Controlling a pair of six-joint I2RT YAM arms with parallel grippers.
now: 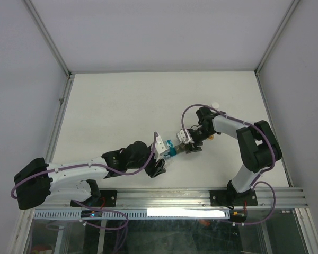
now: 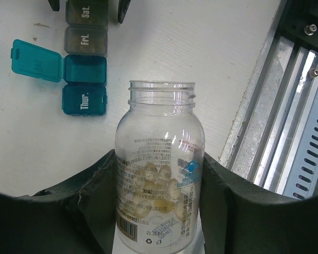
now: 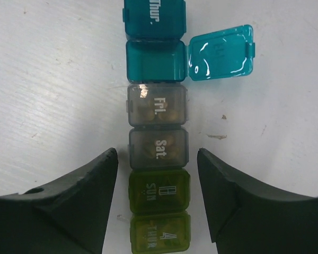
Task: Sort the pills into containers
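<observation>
The containers are a strip of joined compartments (image 3: pixel 158 121): teal "Thur.", a teal one with its lid (image 3: pixel 221 53) flipped open, grey "Fri." and "Sat." with pale pills showing through, then two yellow-green ones. No pill shows in the open teal compartment (image 3: pixel 156 61). My right gripper (image 3: pixel 158 153) is open and straddles the strip at the "Sat." end, with a gap on each side. My left gripper (image 2: pixel 158 159) is shut on a clear uncapped bottle (image 2: pixel 160 174) holding pale yellow pills (image 2: pixel 159 198), its mouth just short of the strip (image 2: pixel 85 69). From the top view the two grippers (image 1: pixel 161 152) (image 1: pixel 186 142) meet at the strip (image 1: pixel 173 150).
The aluminium rail (image 2: pixel 286 121) at the table's near edge runs close to the right of the bottle. A small orange thing (image 1: pixel 212 136) and a small white thing (image 1: pixel 216 104) lie beside the right arm. Frame posts and walls bound the table on three sides.
</observation>
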